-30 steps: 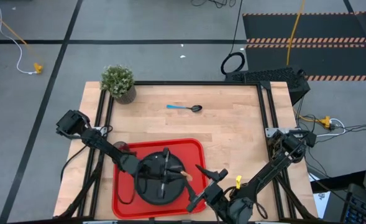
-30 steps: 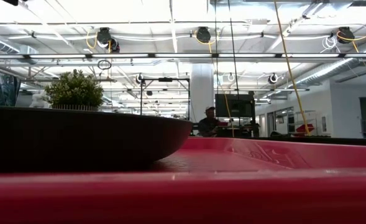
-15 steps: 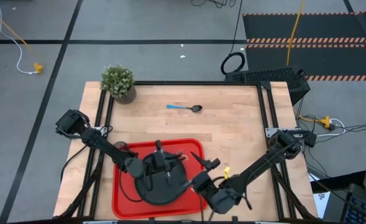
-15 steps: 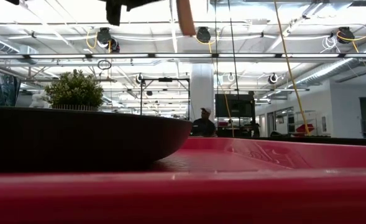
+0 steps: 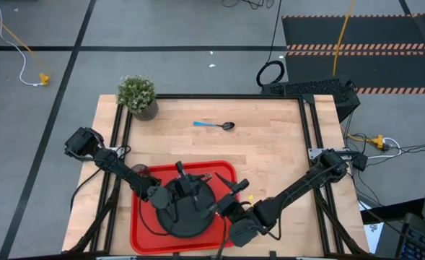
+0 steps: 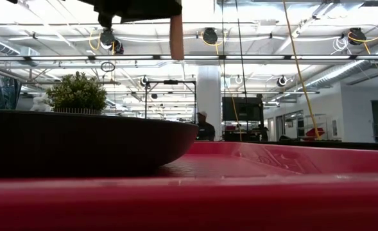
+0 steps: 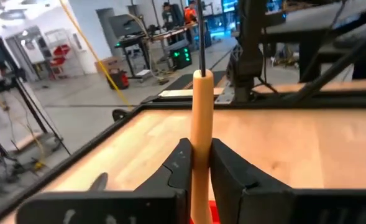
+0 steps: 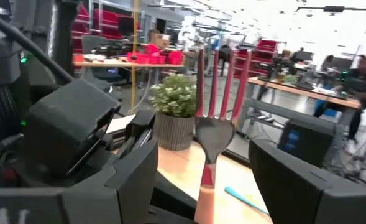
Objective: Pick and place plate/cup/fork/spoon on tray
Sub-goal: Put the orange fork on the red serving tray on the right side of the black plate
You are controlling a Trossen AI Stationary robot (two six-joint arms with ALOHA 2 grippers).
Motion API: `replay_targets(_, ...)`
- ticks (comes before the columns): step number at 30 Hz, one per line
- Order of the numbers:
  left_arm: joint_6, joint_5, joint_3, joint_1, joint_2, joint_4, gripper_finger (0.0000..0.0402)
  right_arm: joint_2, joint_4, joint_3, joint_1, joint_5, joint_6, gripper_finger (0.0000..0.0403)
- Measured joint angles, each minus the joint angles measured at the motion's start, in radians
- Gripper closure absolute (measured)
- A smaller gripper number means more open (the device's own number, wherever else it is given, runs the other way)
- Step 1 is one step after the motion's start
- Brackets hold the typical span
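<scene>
The fork (image 8: 214,138), with silver tines and an orange handle (image 7: 201,118), stands upright in my shut left gripper (image 7: 198,149) over the black plate (image 5: 190,224). The plate lies on the red tray (image 5: 143,225). My right gripper (image 8: 214,186) is level and open beside the plate's right rim. Its fingers stand on either side of the fork without touching it. The blue-handled spoon (image 5: 216,125) lies on the wood farther back. A small dark cup (image 5: 141,171) sits at the tray's far left corner. My left gripper pinches the fork's orange handle (image 7: 199,134) between its two fingers, part-way along it. The fingers (image 7: 181,163) lie level and across the handle, coming from the table's left. The fork is upright with its tines (image 8: 223,81) up. The handle's free end (image 6: 176,38) hangs below the gripper, clear of the plate.
A potted green plant (image 5: 138,96) stands at the table's far left corner. Bare wood (image 5: 270,155) lies between the tray and the spoon. Both arms crowd the space over the tray's near half. A person (image 6: 206,127) is far off in the room behind.
My left gripper has turned at the wrist and sunk a little. This swung the fork from slanting over the plate to upright, and its handle end has dropped into the low view. My right gripper, still open, has moved toward the table's left and down, closing in around the fork.
</scene>
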Motion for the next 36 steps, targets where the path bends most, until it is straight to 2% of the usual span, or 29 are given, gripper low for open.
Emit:
replay_targets(3,0.053,-0.053,0.000,-0.017,0.000,0.000,0.0366,0.000,-0.037,0.000,-0.008,-0.038,0.043,0.0165)
replay_targets(9,0.161,-0.162,0.006,-0.044,0.000,0.000,0.0366,0.001,-0.051,0.000,-0.029,-0.041,0.051,0.0178)
replay_targets(12,0.214,-0.186,0.020,-0.058,-0.001,0.001,0.0366,0.001,-0.054,0.000,-0.045,-0.082,0.052,0.0187)
replay_targets(16,0.248,-0.246,0.040,-0.074,-0.001,0.003,0.0366,0.001,-0.058,0.000,-0.067,-0.140,0.063,0.0197)
replay_targets(22,0.254,-0.330,0.043,-0.084,-0.001,0.002,0.0366,0.001,-0.061,0.000,-0.077,-0.142,0.074,0.0223)
replay_targets(30,0.226,-0.329,0.043,-0.082,-0.001,-0.002,0.0367,0.001,-0.066,0.000,-0.087,-0.147,0.074,0.0292)
replay_targets(36,0.224,-0.325,0.043,-0.082,-0.001,-0.003,0.0367,0.002,-0.070,0.000,-0.093,-0.172,0.074,0.0320)
